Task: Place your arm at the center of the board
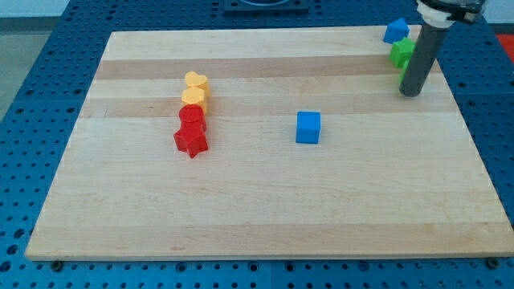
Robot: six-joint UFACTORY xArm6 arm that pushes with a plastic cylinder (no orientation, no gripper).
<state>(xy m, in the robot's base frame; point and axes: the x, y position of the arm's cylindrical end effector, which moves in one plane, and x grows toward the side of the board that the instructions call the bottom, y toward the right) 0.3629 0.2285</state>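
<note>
One dark rod, carrying no pincer, rests my tip [410, 93] on the wooden worktop [265, 201] beside a green block [401, 53], well right of the blue cube [307, 128].

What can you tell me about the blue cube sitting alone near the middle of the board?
The blue cube is a small, solid-looking block in plain bright blue, matte, with its top face and two side faces visible. It rests flat and upright on the wooden board, slightly to the view's right of centre. Nothing touches it: the red and yellow blocks lie well to the view's left, and my tip is far off toward the view's top right, beside a green block.
</note>
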